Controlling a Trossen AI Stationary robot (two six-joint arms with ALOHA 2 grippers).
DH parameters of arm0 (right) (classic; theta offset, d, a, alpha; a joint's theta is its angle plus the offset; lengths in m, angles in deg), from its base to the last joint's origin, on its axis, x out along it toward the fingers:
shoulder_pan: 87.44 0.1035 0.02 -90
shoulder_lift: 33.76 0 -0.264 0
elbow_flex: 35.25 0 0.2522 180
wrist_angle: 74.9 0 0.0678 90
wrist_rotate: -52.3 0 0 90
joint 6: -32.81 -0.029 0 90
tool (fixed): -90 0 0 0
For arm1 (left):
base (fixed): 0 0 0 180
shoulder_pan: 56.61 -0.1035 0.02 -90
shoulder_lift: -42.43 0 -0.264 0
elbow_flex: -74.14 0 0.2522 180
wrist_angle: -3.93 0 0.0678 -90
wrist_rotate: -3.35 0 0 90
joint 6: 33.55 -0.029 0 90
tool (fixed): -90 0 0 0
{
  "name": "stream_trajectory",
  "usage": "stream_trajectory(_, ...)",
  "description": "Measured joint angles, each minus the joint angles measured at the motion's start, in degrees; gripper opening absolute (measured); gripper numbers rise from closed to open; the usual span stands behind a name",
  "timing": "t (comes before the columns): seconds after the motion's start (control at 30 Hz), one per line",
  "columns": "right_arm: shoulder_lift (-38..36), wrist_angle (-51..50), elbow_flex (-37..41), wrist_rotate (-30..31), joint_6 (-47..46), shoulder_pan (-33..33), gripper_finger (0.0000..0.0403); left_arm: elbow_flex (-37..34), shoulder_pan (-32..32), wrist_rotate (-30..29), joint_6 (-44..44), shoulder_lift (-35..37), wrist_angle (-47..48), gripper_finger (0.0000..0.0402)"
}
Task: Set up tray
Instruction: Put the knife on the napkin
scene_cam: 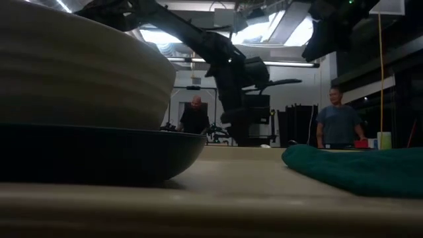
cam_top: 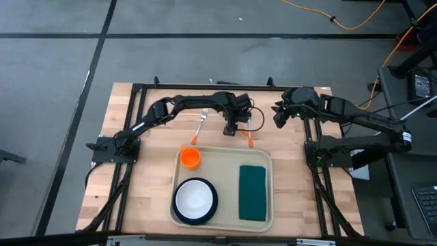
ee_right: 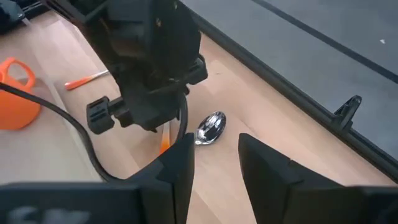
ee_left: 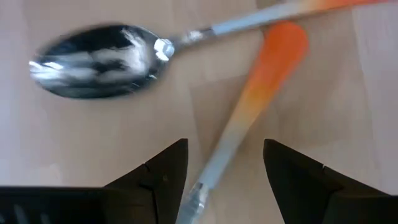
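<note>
1. While the left gripper (cam_top: 235, 128) hangs low over the bare wood beyond the tray's (cam_top: 227, 154) far rim, its 2 fingers (ee_left: 163, 176) stand apart with an orange-handled utensil (ee_left: 261, 93) running between them, not clamped.
2. From the left wrist view, a spoon (ee_left: 93, 61) lies just beside that utensil, its bowl bright and its handle passing the orange tip; whether the 2 touch I cannot tell.
3. The tray sits on the near half of the wooden table (cam_top: 123, 116), between the 2 arms and closer to the near edge.
4. On the tray, an orange cup (cam_top: 190, 158) stands at the far-left corner, a dark plate carrying a white bowl (cam_top: 194, 197) fills the near-left part, and a dark green napkin (cam_top: 252, 192) lies folded along the right side.
5. A fork (cam_top: 201, 125) with an orange handle rests on the wood left of the left gripper, its handle end close to the tray's far rim.
6. The right gripper (cam_top: 279, 117) hovers over the table to the right of the left one, near the far-right corner of the tray; its fingers (ee_right: 180, 163) are spread and hold nothing.
7. Across the room, in the low view, 2 people stand behind the table, 1 in dark clothes (scene_cam: 194, 118) and 1 in a blue shirt (scene_cam: 336, 120).
</note>
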Motion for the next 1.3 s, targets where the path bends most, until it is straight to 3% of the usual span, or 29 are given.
stream_trajectory(0.57,0.5,1.8,0.0,0.0,2.8,-1.6,0.0131,-3.5,0.3,5.9,3.3,-0.4,-2.1,0.0193)
stream_trajectory(1.3,0.5,1.9,0.0,0.0,4.6,-1.7,0.0131,-4.0,-0.1,7.4,6.0,-0.5,-1.9,0.0053)
